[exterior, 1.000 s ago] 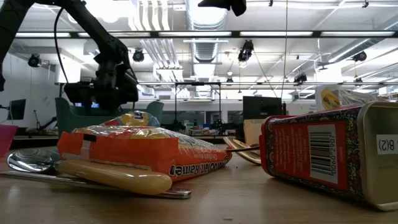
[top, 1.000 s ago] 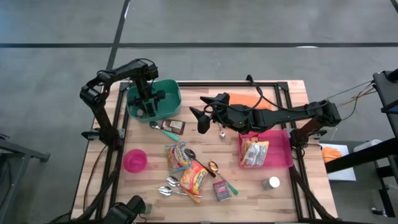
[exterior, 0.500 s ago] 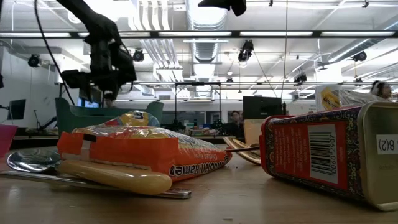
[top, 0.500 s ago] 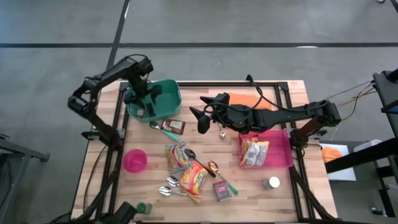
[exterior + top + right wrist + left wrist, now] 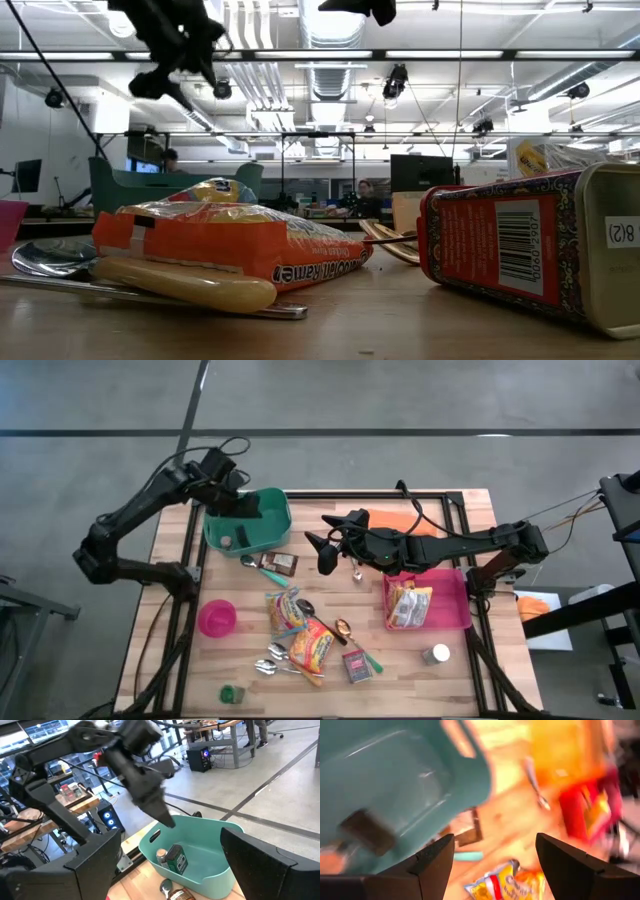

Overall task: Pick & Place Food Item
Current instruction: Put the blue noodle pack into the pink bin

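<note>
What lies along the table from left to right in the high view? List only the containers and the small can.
Pink bowl → green bin → pink tray, with the small can in front of it, inside the tray's span.

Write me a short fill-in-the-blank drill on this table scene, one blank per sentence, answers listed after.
1. The small dark green packet lies inside the ____ bin.
2. The pink tray holds a snack ____.
3. The left gripper hangs above the teal bin with its fingers ____.
4. The small round bowl is ____ in colour.

Missing words: teal; bag; open; pink
</note>
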You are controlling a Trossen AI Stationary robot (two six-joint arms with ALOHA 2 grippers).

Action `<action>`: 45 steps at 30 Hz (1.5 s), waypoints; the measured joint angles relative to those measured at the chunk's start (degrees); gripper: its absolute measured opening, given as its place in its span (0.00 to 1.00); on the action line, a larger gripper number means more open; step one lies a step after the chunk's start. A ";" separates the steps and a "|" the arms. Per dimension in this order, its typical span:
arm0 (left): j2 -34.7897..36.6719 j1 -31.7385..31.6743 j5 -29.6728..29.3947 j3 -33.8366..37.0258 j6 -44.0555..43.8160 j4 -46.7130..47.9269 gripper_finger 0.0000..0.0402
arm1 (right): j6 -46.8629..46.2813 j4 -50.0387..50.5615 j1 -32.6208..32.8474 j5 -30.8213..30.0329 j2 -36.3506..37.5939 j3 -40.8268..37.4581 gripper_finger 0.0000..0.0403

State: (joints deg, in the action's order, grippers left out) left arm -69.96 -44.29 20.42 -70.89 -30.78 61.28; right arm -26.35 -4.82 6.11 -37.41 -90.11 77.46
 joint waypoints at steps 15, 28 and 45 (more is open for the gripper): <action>2.02 31.59 -3.35 0.09 25.00 -4.05 0.70 | -0.01 0.00 0.00 0.00 0.00 -0.01 0.83; 1.45 37.25 -4.52 0.09 25.51 -2.97 0.70 | -0.01 -0.02 0.00 0.00 0.00 -0.01 0.83; 1.23 39.14 -3.91 0.09 14.29 -4.94 0.70 | -13.18 0.14 0.00 3.56 0.00 0.00 0.83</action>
State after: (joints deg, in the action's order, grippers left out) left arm -68.73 -5.15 16.51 -70.81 -16.48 56.34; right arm -39.53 -4.68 6.11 -33.84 -90.11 77.46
